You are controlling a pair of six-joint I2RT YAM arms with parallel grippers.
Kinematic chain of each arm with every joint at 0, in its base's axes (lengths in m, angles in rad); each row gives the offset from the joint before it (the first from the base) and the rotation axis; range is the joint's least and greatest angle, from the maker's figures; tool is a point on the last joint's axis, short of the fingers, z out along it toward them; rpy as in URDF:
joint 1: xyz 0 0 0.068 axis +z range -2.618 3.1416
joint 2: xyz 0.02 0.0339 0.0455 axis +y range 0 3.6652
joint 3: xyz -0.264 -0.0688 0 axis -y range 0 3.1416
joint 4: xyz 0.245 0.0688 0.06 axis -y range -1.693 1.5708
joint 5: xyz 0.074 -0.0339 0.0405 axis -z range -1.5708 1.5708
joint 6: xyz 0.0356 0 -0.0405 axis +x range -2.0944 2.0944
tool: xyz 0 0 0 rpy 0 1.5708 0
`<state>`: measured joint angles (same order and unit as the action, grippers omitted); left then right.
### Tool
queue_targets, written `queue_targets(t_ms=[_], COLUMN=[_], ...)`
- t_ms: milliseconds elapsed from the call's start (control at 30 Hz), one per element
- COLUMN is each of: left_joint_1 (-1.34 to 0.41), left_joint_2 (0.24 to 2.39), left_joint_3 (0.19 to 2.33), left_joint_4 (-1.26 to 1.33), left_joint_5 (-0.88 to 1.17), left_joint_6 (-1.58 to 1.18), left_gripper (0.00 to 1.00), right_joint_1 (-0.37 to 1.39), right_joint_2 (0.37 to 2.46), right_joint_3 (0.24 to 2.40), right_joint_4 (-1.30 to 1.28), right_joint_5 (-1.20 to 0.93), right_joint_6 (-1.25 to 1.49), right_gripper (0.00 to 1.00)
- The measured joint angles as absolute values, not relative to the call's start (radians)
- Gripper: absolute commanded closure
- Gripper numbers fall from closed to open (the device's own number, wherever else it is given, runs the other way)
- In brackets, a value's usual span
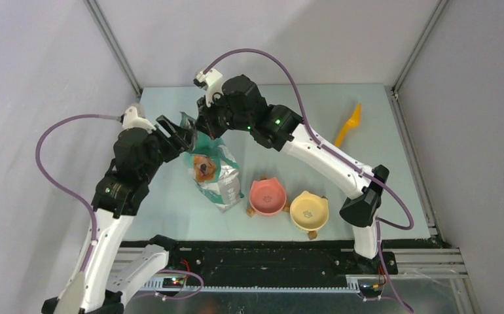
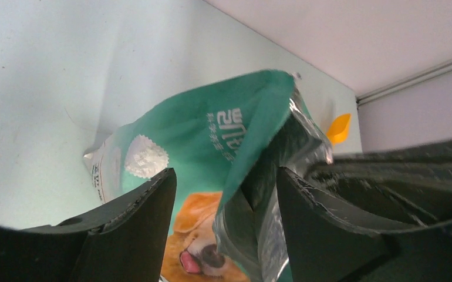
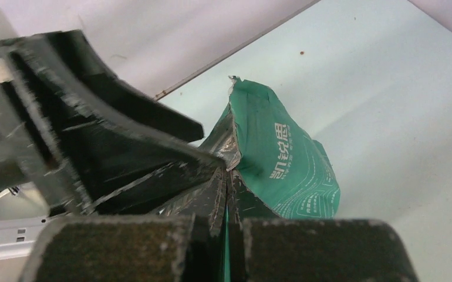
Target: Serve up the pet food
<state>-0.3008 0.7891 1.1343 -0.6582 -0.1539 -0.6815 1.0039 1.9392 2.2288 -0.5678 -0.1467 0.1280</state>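
The right gripper [image 3: 226, 176] is pressed together on the top edge of the bag [image 3: 282, 170]. The left gripper [image 2: 226, 176] stands spread astride the torn mouth, gripping nothing. The pet food is unseen, presumably inside. Pinched at one edge only, the bag could sag or tip, spilling kibble onto the table [image 1: 171, 203] left of the pink bowl [image 1: 267, 196].

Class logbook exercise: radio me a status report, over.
Left gripper open around bag top. Right gripper shut on bag edge. No kibble visible; pink bowl, yellow bowl empty. Nothing blocking.
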Motion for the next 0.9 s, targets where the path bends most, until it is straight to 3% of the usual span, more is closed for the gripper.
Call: queue_targets(t_ms=[100, 167, 200, 267, 633, 833, 867, 900], left_joint_1=[-0.299, -0.299, -0.299, -0.299, -0.301, -0.293, -0.292, -0.292], left_joint_2=[0.824, 0.849, 0.86, 0.871, 0.869, 0.85, 0.839, 0.828], left_joint_3=[1.134, 1.132, 1.132, 1.132, 1.262, 1.319, 1.312, 1.304], left_joint_4=[-0.644, -0.638, -0.638, -0.631, -0.799, -0.894, -0.888, -0.88], left_joint_5=[-0.155, -0.156, -0.156, -0.151, -0.164, -0.126, -0.107, -0.093], left_joint_6=[-0.682, -0.683, -0.687, -0.687, -0.661, -0.602, -0.599, -0.597], left_gripper=[0.48, 0.62, 0.79, 0.97, 1.0, 1.0, 1.0, 1.0], right_joint_1=[1.003, 1.002, 1.0, 0.997, 0.919, 0.862, 0.854, 0.848], right_joint_2=[1.934, 1.929, 1.927, 1.924, 1.914, 1.908, 1.908, 1.908], right_joint_3=[2.229, 2.229, 2.229, 2.229, 2.252, 2.313, 2.315, 2.316], right_joint_4=[-0.579, -0.583, -0.588, -0.594, -0.612, -0.697, -0.706, -0.716], right_joint_5=[-0.148, -0.149, -0.149, -0.149, -0.217, -0.123, -0.101, -0.083], right_joint_6=[0.128, 0.128, 0.128, 0.126, 0.108, 0.013, 0.003, -0.002], right_gripper=[1.0, 1.0, 1.0, 1.0, 1.0, 1.0, 0.98, 0.84])
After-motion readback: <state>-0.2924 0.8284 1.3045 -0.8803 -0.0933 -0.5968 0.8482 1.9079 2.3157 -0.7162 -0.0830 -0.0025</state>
